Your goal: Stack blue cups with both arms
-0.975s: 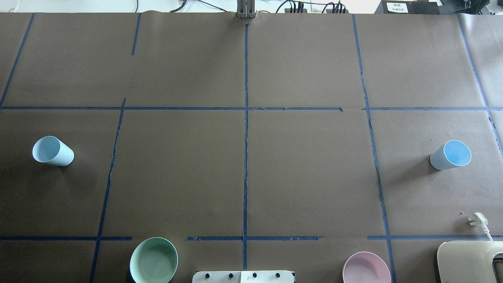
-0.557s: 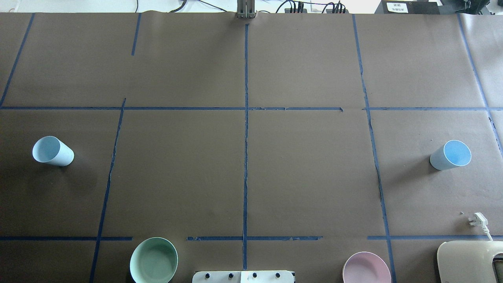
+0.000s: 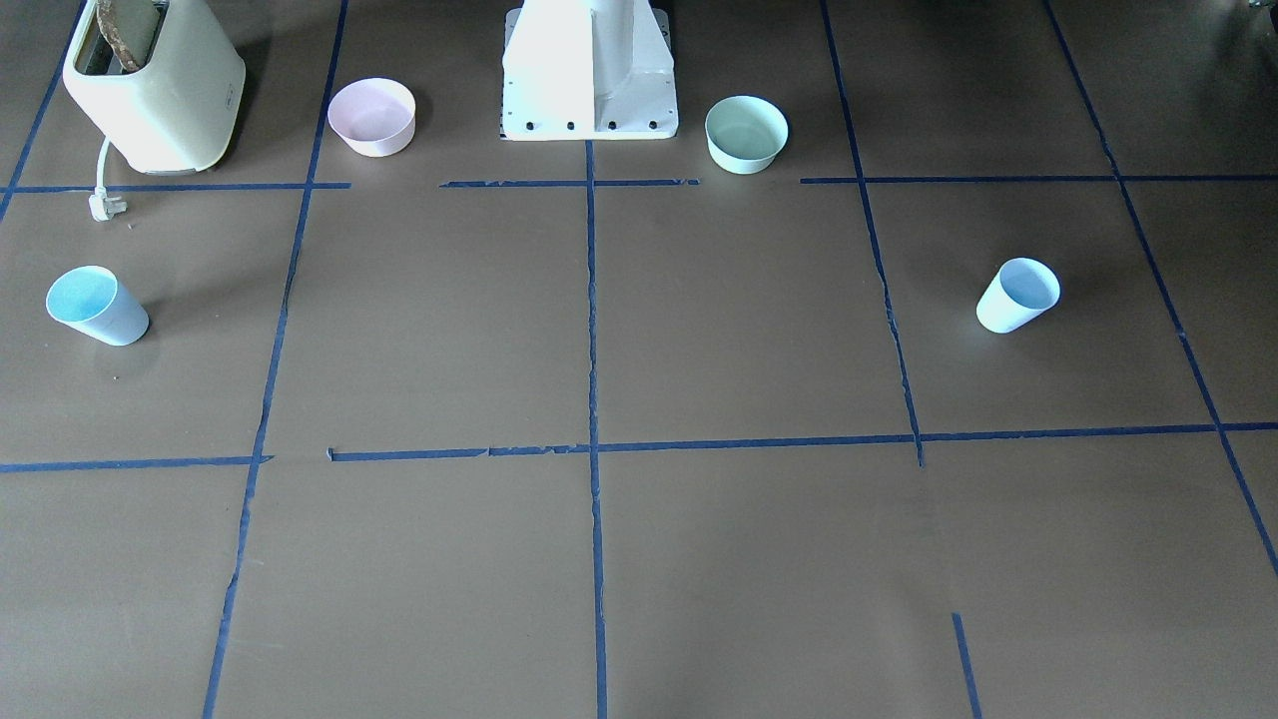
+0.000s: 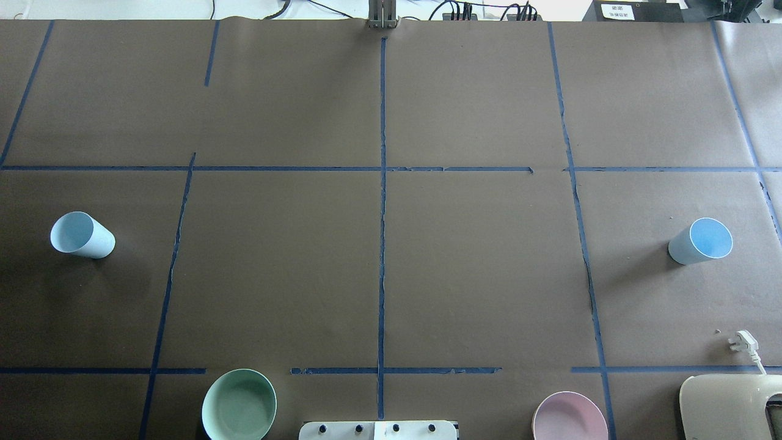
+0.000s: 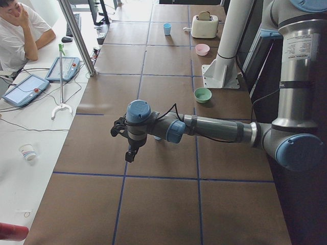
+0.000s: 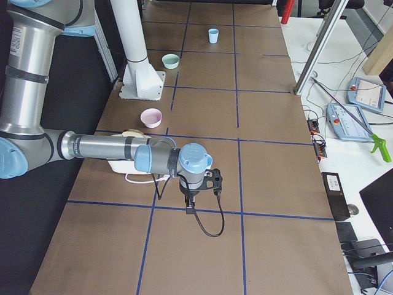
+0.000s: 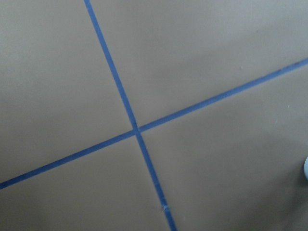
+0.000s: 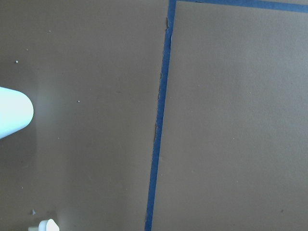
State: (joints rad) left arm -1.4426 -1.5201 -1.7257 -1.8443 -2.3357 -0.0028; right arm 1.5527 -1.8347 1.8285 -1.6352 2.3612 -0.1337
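Note:
Two pale blue cups stand upright and far apart on the brown table. The left cup [image 4: 82,235] is at the table's left side [image 3: 1017,295]. The right cup [image 4: 701,241] is at the right side [image 3: 97,305]. Neither arm shows in the overhead or front views. In the exterior left view my left gripper [image 5: 130,153] hangs above the table. In the exterior right view my right gripper [image 6: 188,208] hangs likewise. I cannot tell whether either is open or shut. The right wrist view shows a cup's side [image 8: 14,118] at its left edge. The left wrist view shows only a sliver of cup [image 7: 306,168].
A mint green bowl [image 4: 239,404] and a pink bowl [image 4: 569,417] flank the white pedestal base [image 4: 379,429] at the near edge. A cream toaster [image 4: 730,406] with its white plug [image 4: 742,341] stands near right. An operator [image 5: 20,30] sits beside the table.

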